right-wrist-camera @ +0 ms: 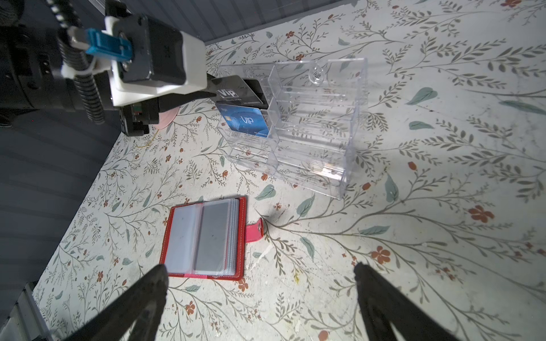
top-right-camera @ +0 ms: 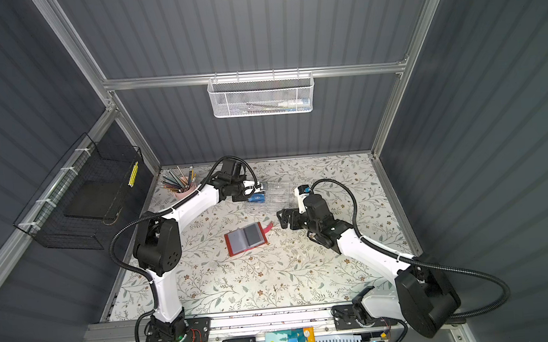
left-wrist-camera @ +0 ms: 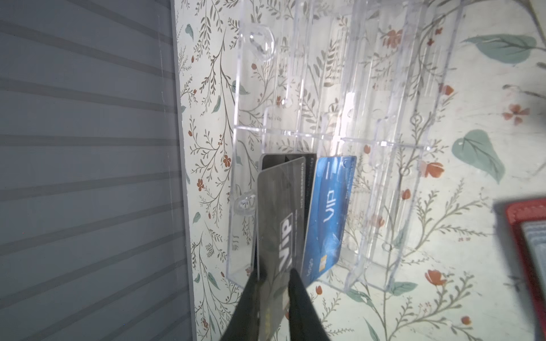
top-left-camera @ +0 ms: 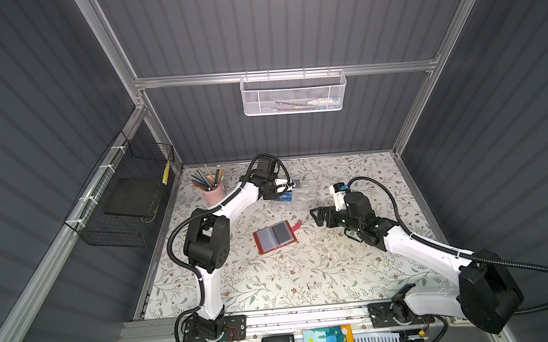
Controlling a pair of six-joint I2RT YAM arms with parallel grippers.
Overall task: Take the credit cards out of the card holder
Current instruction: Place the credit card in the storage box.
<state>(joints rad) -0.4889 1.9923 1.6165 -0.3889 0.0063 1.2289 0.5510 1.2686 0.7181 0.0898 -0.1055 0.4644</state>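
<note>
The left claw (left-wrist-camera: 273, 270) has a black VIP card (left-wrist-camera: 277, 224) between its fingers, the card's far end down in an end slot of the clear box (right-wrist-camera: 348, 97). Whether it is pinching the card or has let go, I can't tell. The right claw (right-wrist-camera: 260, 267) is spread wide and holds nothing, hovering on the robot's side of the box. To my eye this is the drop-off of one card. Next the left claw needs to back straight out without dragging the card, and go for another sleeve. Grey ribbed walls (top-left-camera: 257, 32) stand all round, and the box sits on a table (top-left-camera: 305, 274) papered in leaves and small red flowers. On the robot's side of the box, apart from it, the red card holder (right-wrist-camera: 240, 251) lies open and flat with its strap out. One sleeve looks darker, so there may be a card inside. In the box, a blue card (right-wrist-camera: 246, 121) leans in the neighbouring slot, with a second black card (left-wrist-camera: 295, 158) behind the first.
</note>
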